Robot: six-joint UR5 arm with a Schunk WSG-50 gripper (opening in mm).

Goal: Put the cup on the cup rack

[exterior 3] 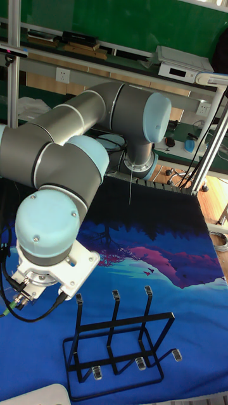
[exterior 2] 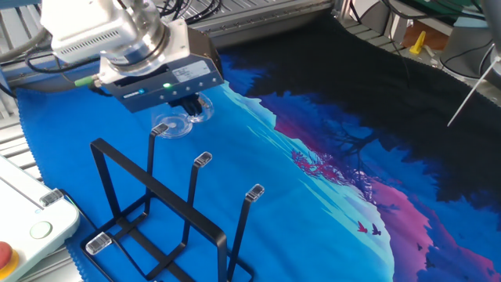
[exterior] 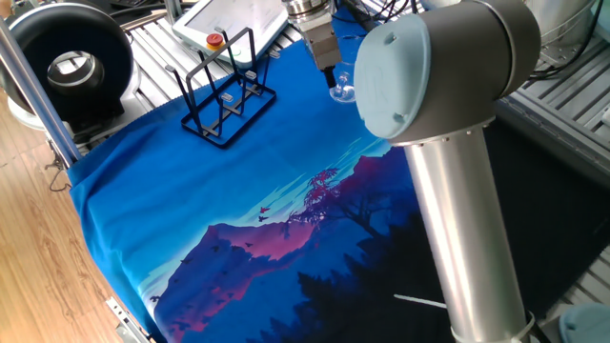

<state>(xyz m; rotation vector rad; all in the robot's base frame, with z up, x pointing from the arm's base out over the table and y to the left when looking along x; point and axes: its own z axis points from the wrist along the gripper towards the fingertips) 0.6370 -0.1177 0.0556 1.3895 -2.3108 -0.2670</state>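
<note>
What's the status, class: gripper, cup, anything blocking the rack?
Gripper low over cup, grip unclear. Cup rack empty, apart. Nothing between.

the end effector point(exterior 2: 190, 103) body hides part of the cup point(exterior 2: 197, 110); whether its fingers grip the glass cannot be told.

Blue landscape-print cloth point(exterior: 238, 191) covers table; black round fan point(exterior: 67, 62) beside it.

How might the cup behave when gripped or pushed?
The cup looks clear and smooth, so it is probably rigid, slippery and perhaps breakable. Being round, it could roll across the cloth if tipped over.
</note>
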